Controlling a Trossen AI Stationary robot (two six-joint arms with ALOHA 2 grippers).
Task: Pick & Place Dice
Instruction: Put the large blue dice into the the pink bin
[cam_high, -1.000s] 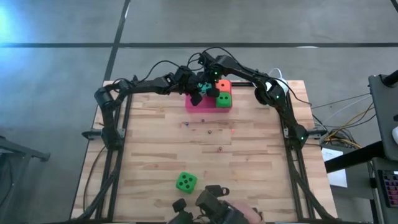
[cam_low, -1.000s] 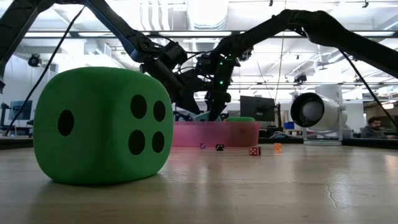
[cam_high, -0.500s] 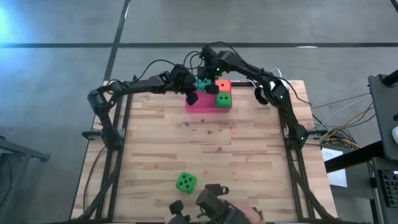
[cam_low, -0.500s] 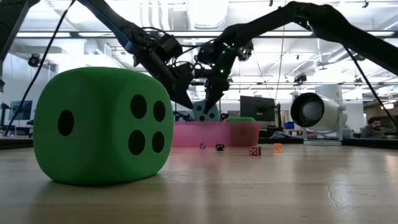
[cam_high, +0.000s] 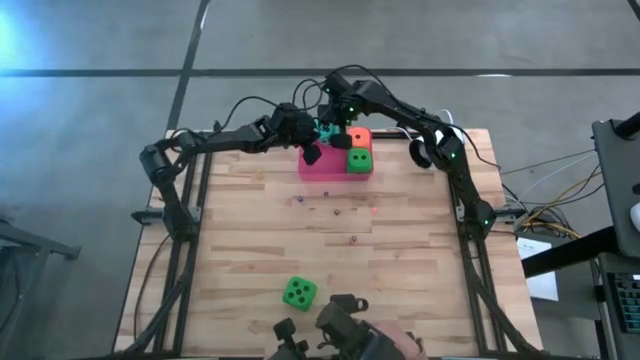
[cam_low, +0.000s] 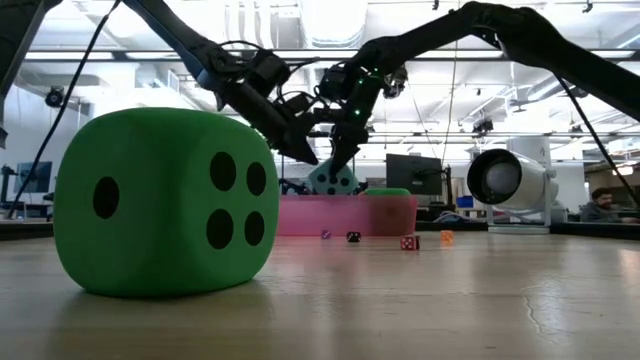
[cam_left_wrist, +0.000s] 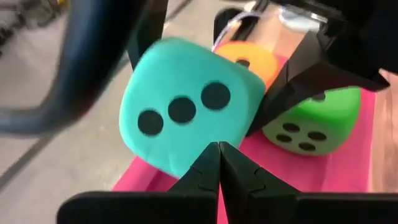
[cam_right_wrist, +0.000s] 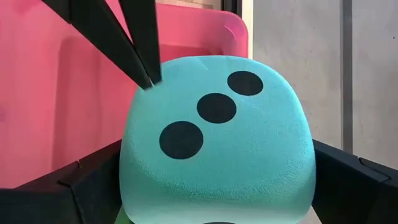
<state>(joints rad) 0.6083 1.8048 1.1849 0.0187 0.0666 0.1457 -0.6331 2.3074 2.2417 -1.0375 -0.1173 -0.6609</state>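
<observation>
A pink tray (cam_high: 322, 170) sits at the middle of the table's far edge. An orange die (cam_high: 358, 138) and a green die (cam_high: 360, 160) rest in its right part. My right gripper (cam_high: 332, 128) has the teal die (cam_right_wrist: 214, 143) between its fingers, just above the tray's left part (cam_low: 330, 180). My left gripper (cam_left_wrist: 219, 146) is shut. It reaches in from the table's left, with its tips at the teal die's edge. A second green die (cam_high: 298, 292) rests on the table near the front edge. My right gripper holds the teal die by two opposite sides (cam_right_wrist: 134, 186), one finger (cam_right_wrist: 93, 186) on each, jaws wide. The fingers come from above, slanting down. The three-pip face shows to the wrist view. The die sits above the tray's rim. My left gripper's shut tips (cam_right_wrist: 149, 78) stand at the die's edge; I cannot tell whether they touch it.
Several tiny dice (cam_high: 337, 210) lie scattered on the wood in front of the tray. A dark camera rig (cam_high: 340, 335) stands at the front edge beside the big green die (cam_low: 165, 200). The middle of the table is bare wood.
Both grippers have risen a little over the tray. The teal die has come up with my right gripper and now shows above the tray's rim in the low view. My left gripper has tipped less steeply and stayed shut.
</observation>
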